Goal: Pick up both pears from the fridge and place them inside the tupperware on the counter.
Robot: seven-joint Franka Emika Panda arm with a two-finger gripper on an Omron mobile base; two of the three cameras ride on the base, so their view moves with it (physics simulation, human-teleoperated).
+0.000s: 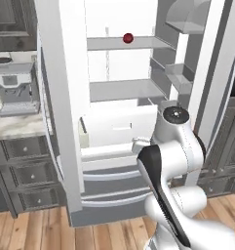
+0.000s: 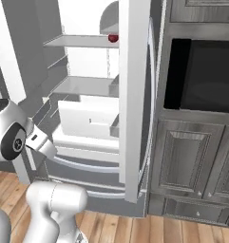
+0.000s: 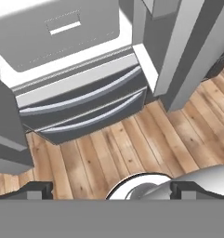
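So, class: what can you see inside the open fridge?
Inside the fridge, one red pear sits on the upper shelf; the shelf below looks bare. A closed white drawer hides its contents, and the second pear cannot be seen.

Glossy red pear (image 1: 128,37) on upper shelf, open light-grey fridge (image 1: 60,97), marbled counter (image 1: 16,126) left
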